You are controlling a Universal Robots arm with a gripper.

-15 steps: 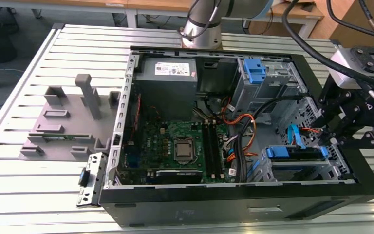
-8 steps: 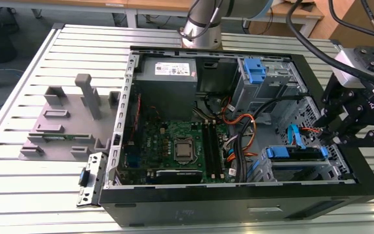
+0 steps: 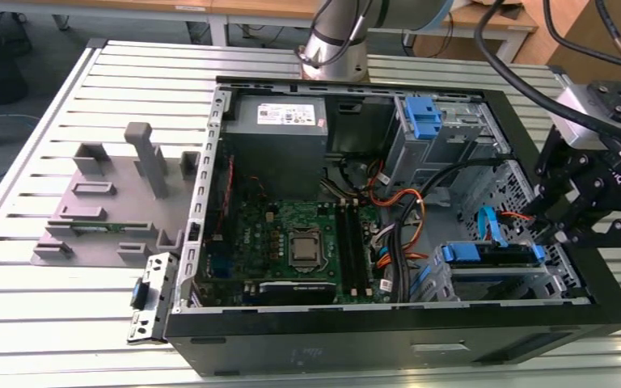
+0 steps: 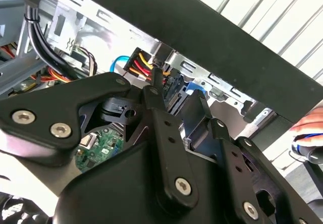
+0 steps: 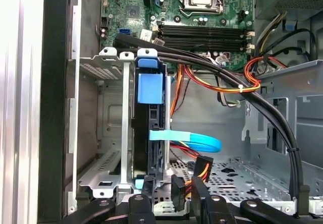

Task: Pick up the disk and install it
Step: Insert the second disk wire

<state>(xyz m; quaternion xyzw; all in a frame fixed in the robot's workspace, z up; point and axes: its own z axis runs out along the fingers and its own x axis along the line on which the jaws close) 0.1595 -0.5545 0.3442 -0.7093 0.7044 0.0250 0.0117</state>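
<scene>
Black gripper (image 5: 171, 196) fingers sit at the disk's (image 5: 149, 133) cable end; I can't tell if they're open or closed, and the disk stands edge-on w/ blue rails in its drive cage (image 5: 108, 133). I'd worry about snagging the orange power wires (image 5: 222, 89) just beside it. Exterior view shows the whole PC case (image 3: 397, 335); first wrist view shows the bay close up.

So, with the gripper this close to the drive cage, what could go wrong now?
1. The gripper sits right beside the blue SATA cable and the power connector; it may snag or pull them.
2. The disk stands in the narrow drive cage; a skewed push could jam it against the metal wall.
</scene>
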